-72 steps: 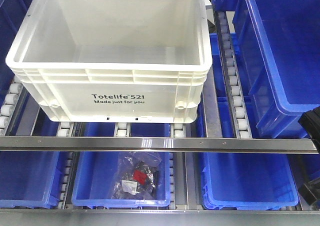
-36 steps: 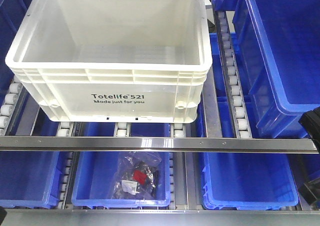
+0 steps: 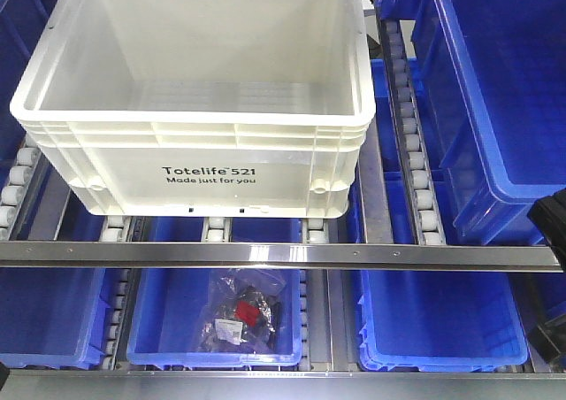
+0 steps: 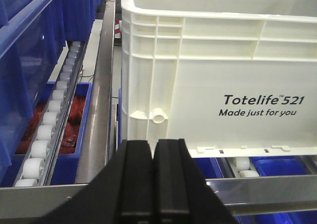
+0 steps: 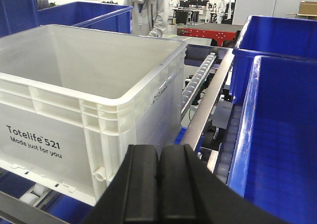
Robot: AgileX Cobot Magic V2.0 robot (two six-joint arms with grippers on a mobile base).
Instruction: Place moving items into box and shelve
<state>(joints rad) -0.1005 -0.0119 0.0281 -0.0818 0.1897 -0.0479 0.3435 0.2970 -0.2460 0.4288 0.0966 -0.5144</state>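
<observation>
Nearest, the left gripper and right gripper both have jaws pressed together, holding nothing. Beyond them, the box sits upright on the roller shelf, printed long side facing forward, long axis left-right.

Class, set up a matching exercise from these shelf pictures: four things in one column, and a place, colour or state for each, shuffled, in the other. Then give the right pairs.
Things
1. white box
2. bag of small parts
3. left gripper
4. steel rail

Descriptions
A. shut, holding nothing
B. lying in a blue bin on the lower level
C. empty, resting on rollers
D. running across the shelf front, below the box

Pairs: 1-C, 2-B, 3-A, 4-D
</observation>
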